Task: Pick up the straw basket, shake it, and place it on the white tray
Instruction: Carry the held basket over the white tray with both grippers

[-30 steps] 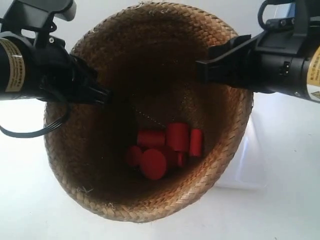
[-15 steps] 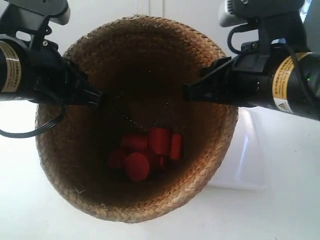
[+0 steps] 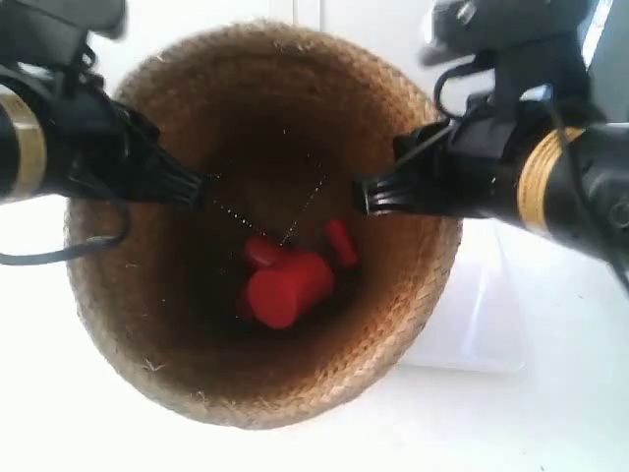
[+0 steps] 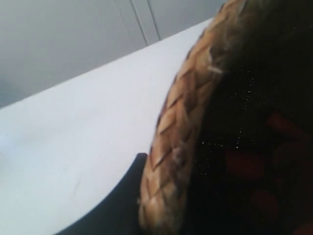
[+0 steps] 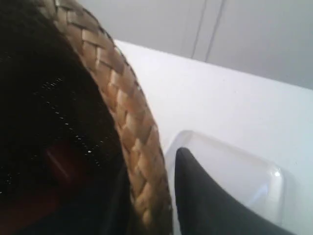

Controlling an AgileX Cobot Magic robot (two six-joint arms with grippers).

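Note:
The straw basket (image 3: pixel 187 374), brown and woven, hangs above the table, and I look straight down into it. Both grippers pinch its braided rim on opposite sides. My left gripper (image 3: pixel 201 187) is shut on the rim (image 4: pixel 181 132); one dark finger (image 4: pixel 132 186) shows outside the weave, the other is lost in the dark inside. My right gripper (image 3: pixel 369 194) is shut on the rim (image 5: pixel 122 93), with its outer finger (image 5: pixel 200 200) over the white tray (image 5: pixel 239 161). The tray (image 3: pixel 486 315) lies on the table, partly hidden under the basket's right side.
Several red cylinders (image 3: pixel 285 285) lie loose in the basket's bottom. The table (image 3: pixel 550 423) is white, and a pale wall with panel seams (image 4: pixel 142 22) stands behind it. The right arm's body (image 3: pixel 550 187) looks blurred.
The basket has swung towards the exterior view's left, with both grippers still on the rim. The red cylinders have tumbled and a small one now lies apart from the rest. The right arm now shows motion blur.

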